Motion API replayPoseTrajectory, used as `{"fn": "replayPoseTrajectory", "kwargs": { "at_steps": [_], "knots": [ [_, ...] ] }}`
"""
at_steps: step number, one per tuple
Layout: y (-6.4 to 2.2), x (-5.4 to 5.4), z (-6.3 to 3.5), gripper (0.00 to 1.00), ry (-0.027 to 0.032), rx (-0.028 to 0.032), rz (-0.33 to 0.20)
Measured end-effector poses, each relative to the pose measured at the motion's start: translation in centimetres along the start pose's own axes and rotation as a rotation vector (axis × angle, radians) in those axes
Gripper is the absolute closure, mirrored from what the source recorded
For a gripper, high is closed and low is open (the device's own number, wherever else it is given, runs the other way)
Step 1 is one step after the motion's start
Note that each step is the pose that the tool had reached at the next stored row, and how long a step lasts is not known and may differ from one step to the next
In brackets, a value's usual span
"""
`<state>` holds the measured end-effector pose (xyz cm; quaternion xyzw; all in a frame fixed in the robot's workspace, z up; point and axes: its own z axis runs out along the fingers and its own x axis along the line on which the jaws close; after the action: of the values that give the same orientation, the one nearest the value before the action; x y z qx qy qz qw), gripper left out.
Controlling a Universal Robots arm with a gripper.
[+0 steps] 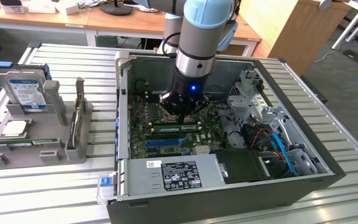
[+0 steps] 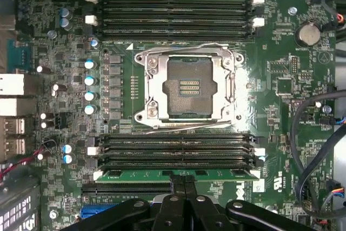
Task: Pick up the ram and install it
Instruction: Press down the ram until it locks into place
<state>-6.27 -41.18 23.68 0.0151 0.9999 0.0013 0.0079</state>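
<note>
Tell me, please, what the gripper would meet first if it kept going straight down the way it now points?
Most likely the ram, a green stick lying in a motherboard slot directly beneath the gripper, whose jaws are shut; whether they already touch it is unclear.

Partial white "DELL" lettering printed on the motherboard (image 2: pixel 254 185) near its edge by the lowest memory slot, black label (image 1: pixel 180 175) with small white print on the power supply (image 1: pixel 166 177), unreadable, blue-white label on the hard drive (image 1: pixel 24 91), text illegible
</note>
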Motion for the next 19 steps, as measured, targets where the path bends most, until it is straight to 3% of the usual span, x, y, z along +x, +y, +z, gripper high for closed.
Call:
{"fn": "replayPoseTrajectory", "kwargs": {
  "at_steps": [4, 8, 19],
  "knots": [
    [0.00, 0.00, 0.00, 0.89, -0.0001, 0.0001, 0.004],
    [0.00, -0.01, 0.02, 0.89, -0.0002, 0.0008, 0.054],
    [-0.02, -0.61, 0.04, 0.89, -0.0002, 0.0009, 0.060]
  ]
}}
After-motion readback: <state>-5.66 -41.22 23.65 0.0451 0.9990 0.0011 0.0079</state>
